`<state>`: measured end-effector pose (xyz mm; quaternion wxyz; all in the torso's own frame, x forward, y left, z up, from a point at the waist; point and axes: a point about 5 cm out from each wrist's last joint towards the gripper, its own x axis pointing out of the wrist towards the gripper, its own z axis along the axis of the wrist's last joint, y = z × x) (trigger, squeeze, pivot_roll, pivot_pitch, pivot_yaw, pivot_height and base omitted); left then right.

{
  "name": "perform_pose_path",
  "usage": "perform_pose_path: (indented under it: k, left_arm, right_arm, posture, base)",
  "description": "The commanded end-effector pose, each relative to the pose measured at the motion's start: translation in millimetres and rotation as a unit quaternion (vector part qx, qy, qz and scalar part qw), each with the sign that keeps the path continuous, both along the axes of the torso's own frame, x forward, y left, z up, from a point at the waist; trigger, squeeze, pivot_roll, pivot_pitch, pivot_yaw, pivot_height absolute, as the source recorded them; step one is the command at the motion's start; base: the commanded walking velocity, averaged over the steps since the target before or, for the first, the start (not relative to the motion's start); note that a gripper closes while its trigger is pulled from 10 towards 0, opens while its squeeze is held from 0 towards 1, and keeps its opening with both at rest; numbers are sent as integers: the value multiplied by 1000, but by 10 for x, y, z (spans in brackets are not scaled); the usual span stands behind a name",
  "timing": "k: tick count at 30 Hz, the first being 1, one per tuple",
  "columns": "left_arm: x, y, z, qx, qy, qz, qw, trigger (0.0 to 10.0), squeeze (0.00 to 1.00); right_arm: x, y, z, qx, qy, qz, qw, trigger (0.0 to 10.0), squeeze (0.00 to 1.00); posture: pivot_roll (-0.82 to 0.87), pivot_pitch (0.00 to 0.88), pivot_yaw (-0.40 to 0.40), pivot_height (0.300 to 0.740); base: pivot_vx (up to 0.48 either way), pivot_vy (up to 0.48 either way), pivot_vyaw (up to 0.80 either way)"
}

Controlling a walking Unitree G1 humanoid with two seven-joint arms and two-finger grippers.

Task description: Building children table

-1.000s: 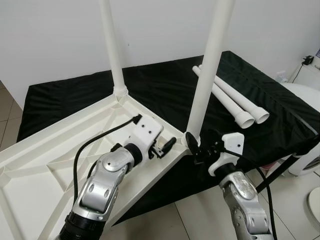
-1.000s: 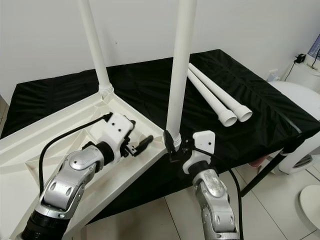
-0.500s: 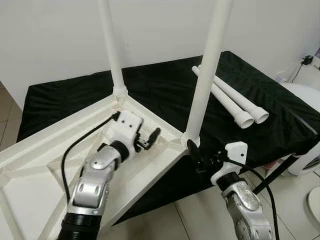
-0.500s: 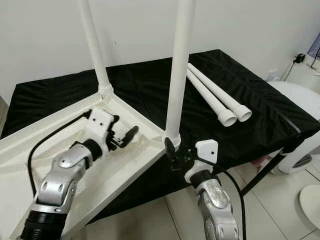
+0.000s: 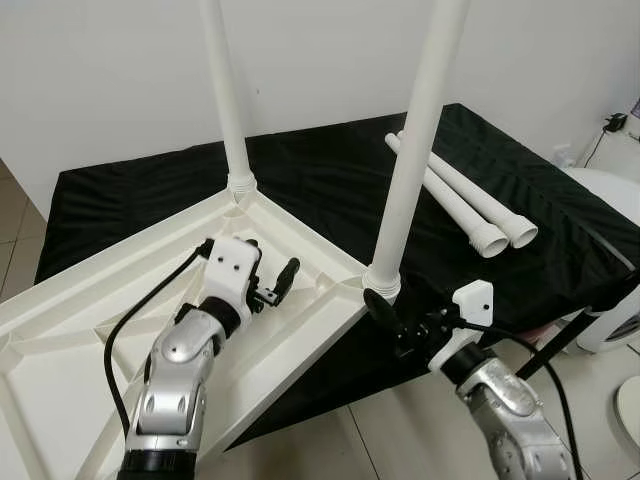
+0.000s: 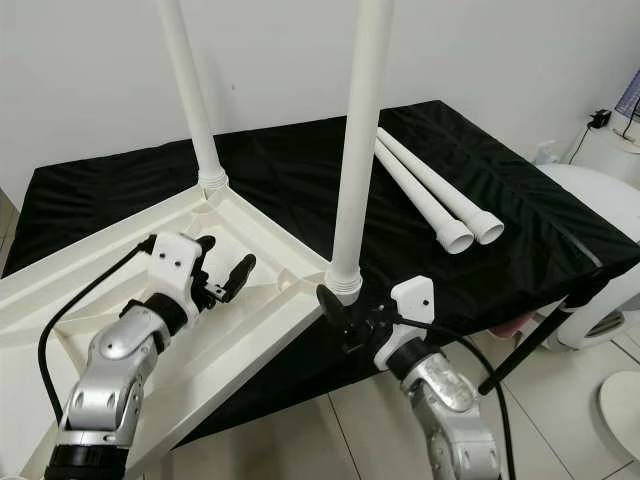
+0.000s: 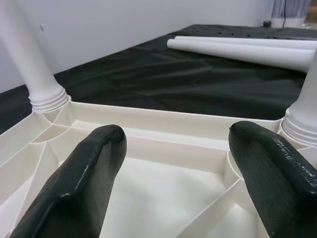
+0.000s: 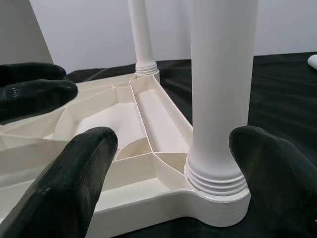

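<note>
Right now I see the white plastic children's table (image 5: pixel 120 330) lying upside down, its ribbed underside facing up, resting partly on the black-draped tabletop (image 5: pixel 330 190) and overhanging its near edge toward me. Two white legs are already screwed into it and stand upright: the far leg (image 5: pixel 226 95) at the back corner, the near leg (image 5: pixel 412 140) at the corner closest to my right arm, each seated in a ribbed collar. Two more loose legs (image 5: pixel 470 205) lie side by side on the black cloth, well apart from the frame, open ends toward the near edge. The ribbed compartments of the underside hold nothing that I can see. My left claw (image 5: pixel 278 282) hovers over the underside between the two mounted legs, fingers spread wide and gripping nothing. My right claw (image 6: pixel 345 315) sits just beside the base of the near leg at the table's corner, fingers spread wide either side of the collar without closing on it.
</note>
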<state>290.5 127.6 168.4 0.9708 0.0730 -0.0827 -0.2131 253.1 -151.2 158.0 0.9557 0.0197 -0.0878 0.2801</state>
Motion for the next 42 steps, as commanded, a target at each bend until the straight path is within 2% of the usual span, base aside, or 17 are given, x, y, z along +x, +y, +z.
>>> perform_pose_path:
  k: [1, 4, 6, 9, 10, 15, 27, 32, 42]
  left_arm:
    - [9, 200, -26, -38, -32, 183, 982, 10000, 0]
    - [-6, 190, -45, -35, -33, 180, 982, 10000, 0]
    - [-14, 166, -64, -46, -23, 164, 985, 10000, 0]
    - [-18, 148, -52, -55, -24, 150, 987, 10000, 0]
    - [-15, 133, -32, -65, -21, 135, 989, 10000, 0]
    - [-28, 100, 22, -79, -21, 108, 991, 10000, 0]
    - [-96, 82, 105, -83, -42, 98, 991, 10000, 0]
    - [-133, 86, 144, -85, -45, 97, 991, 10000, 0]
    - [-200, 85, 205, -90, -47, 88, 991, 10000, 0]
  right_arm:
    - [19, -12, -42, -3, 17, 27, 999, 10000, 0]
    - [28, -24, -38, -6, 20, 46, 999, 10000, 0]
    - [48, -25, -21, -13, 30, 91, 995, 10000, 0]
    - [62, -26, -10, -14, 35, 113, 993, 10000, 0]
    - [79, -27, -5, -20, 41, 137, 990, 10000, 0]
    - [134, -63, 4, -31, 49, 171, 984, 10000, 0]
    - [237, -177, 101, -52, 45, 192, 979, 10000, 0]
    - [306, -250, 155, -75, 49, 212, 973, 10000, 0]
    - [385, -261, 201, -84, 51, 231, 968, 10000, 0]
  posture:
    - [-88, 92, 48, 740]
    - [-89, 105, 49, 740]
    - [-95, 107, 53, 740]
    - [-92, 111, 47, 740]
    - [-90, 110, 45, 740]
    - [-81, 113, 40, 740]
    - [-74, 126, 30, 740]
    - [-72, 156, 15, 740]
    - [-59, 184, 6, 740]
  base:
    - [0, 0, 0]
    - [0, 0, 0]
    - [0, 0, 0]
    - [0, 0, 0]
    - [0, 0, 0]
    - [0, 0, 0]
    - [0, 0, 0]
    - [0, 0, 0]
    - [0, 0, 0]
